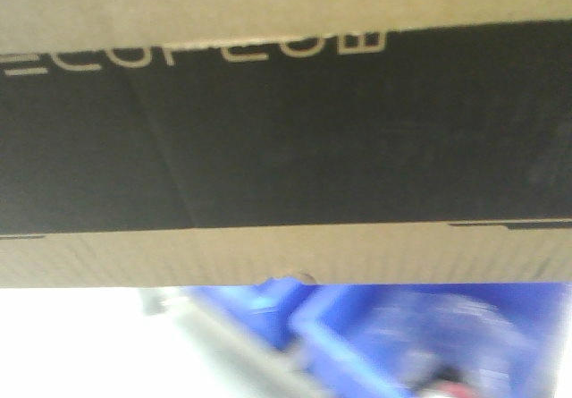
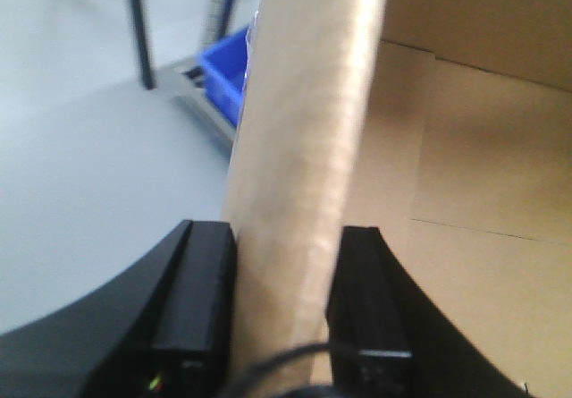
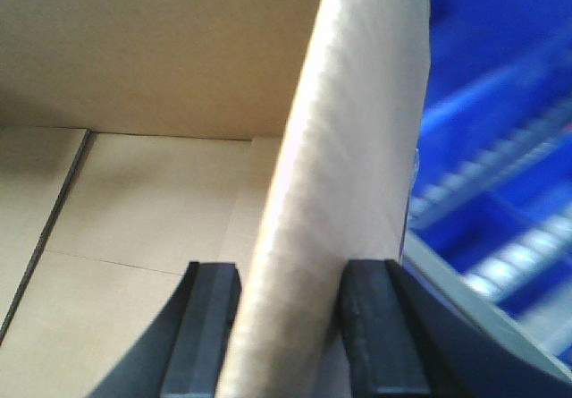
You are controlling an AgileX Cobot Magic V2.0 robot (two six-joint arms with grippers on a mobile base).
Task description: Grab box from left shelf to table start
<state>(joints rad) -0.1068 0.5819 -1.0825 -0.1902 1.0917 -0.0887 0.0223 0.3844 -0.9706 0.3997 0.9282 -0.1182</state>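
Two grips on box (image 1: 286, 148), left pincer (image 2: 284, 241) clamped on wall, right pincer (image 3: 290, 282) likewise

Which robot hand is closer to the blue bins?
Right, it seems. The right hand, clamped on the box, has the blue bins looming right beside it. The left hand clamps the box too, with one blue bin small and farther off.

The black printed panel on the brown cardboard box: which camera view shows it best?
The exterior front-facing view: the brown cardboard box spans it, its wide black printed panel and pale lettering facing the camera. The wrist views show no panel, only a plain box wall clamped in the left tool and the right tool.
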